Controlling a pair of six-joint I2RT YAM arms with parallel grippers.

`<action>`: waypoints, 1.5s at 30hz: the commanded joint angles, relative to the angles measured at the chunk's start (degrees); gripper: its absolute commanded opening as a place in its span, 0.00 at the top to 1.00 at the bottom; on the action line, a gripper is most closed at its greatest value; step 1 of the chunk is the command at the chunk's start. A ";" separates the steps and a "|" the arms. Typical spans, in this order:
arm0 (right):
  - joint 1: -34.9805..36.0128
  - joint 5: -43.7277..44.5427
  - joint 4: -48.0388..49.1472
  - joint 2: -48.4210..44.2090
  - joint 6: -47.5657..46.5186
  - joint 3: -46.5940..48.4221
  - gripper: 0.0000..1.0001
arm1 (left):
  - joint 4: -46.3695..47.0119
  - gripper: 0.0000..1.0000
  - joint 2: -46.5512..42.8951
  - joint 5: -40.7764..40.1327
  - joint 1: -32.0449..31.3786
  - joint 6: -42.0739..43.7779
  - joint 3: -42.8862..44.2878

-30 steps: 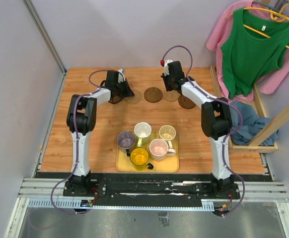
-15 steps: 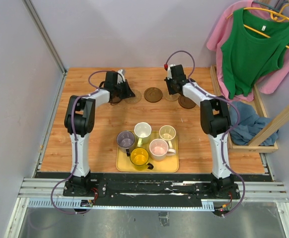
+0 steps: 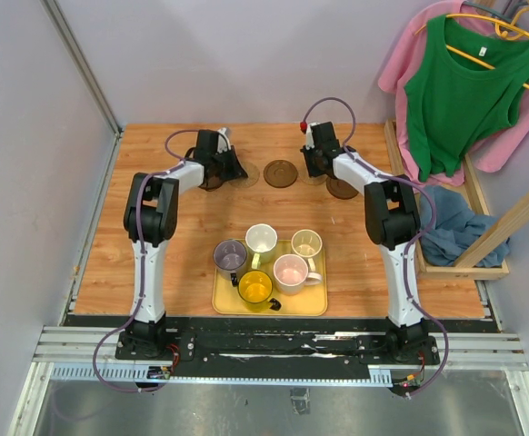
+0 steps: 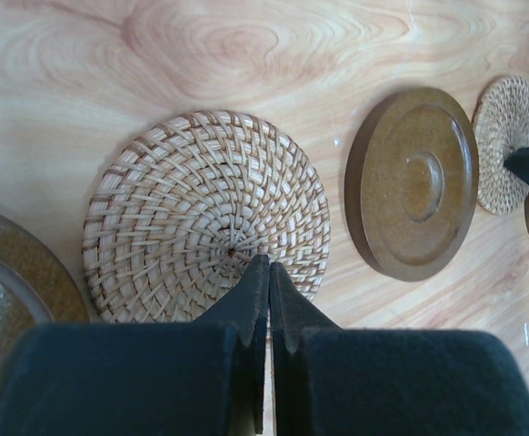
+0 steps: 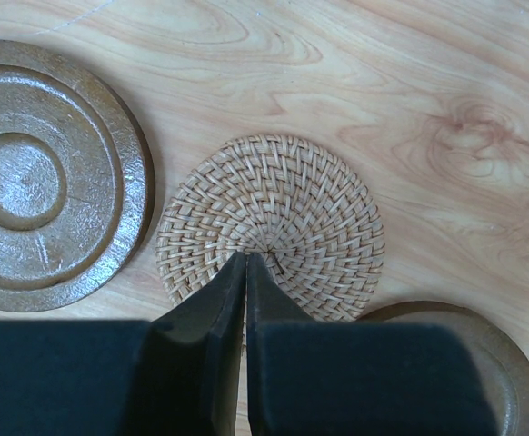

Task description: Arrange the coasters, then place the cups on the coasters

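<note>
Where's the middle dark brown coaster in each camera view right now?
Top external: middle dark brown coaster, centre of the far row.
Left wrist: right of centre.
Right wrist: at the left edge.
Shared landmark: the tan woven coaster lying just to its right.

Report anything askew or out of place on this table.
The right-hand tan woven round coaster crowds the dark brown round disc beside it, with their rims touching or overlapping. Nothing looks spilled or damaged.
</note>
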 commanded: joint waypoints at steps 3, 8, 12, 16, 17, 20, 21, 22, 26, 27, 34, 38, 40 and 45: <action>-0.75 -0.97 -1.62 2.10 1.39 0.85 0.96 | -3.26 0.99 4.13 -3.20 0.22 -0.03 4.38; -0.77 -0.91 -1.98 1.54 1.40 0.36 0.96 | -3.25 0.99 4.83 -3.13 1.15 -0.88 5.59; -0.82 -0.52 -1.99 0.98 1.44 -0.02 0.96 | -3.09 1.00 4.06 -2.67 1.26 -0.66 5.58; -0.76 -0.50 -1.98 0.45 1.44 0.23 0.96 | -2.65 0.99 2.83 -1.44 1.26 -0.49 4.98; -0.78 -0.54 -1.96 0.23 1.41 0.30 0.96 | -2.44 0.99 2.26 -1.08 1.26 -0.45 4.73; -0.83 -0.68 -1.86 -0.88 1.11 0.71 0.95 | -1.59 0.99 0.43 0.12 1.26 -0.52 3.85; -0.79 -0.67 -1.78 -1.35 0.93 0.79 0.95 | -1.35 0.99 -0.17 0.48 1.26 -0.63 3.53; -0.83 -0.79 -1.67 -1.96 0.76 0.80 0.95 | -1.15 0.99 -0.78 0.62 1.26 -0.62 3.44; -0.82 -0.90 -0.91 -5.07 0.23 0.23 0.93 | -0.29 0.99 -3.06 1.49 1.26 -0.88 2.99; -0.81 -0.90 -0.67 -6.16 0.18 -0.15 0.92 | -0.06 0.99 -3.58 1.70 1.26 -1.06 2.90; -1.21 2.30 0.29 -14.59 -0.42 -5.59 0.87 | 1.30 0.99 -7.78 4.53 1.78 -2.62 1.66; -3.49 4.35 0.30 -18.71 0.67 -10.73 0.86 | 3.89 0.99 -10.97 5.08 3.60 -3.25 -1.22; -5.19 4.73 0.63 -20.88 2.23 -13.76 0.86 | 6.21 0.99 -12.91 4.46 4.67 -3.42 -4.25; -9.22 2.05 0.79 -21.78 5.73 -17.36 0.87 | 8.99 0.98 -15.82 0.48 6.55 -2.46 -7.72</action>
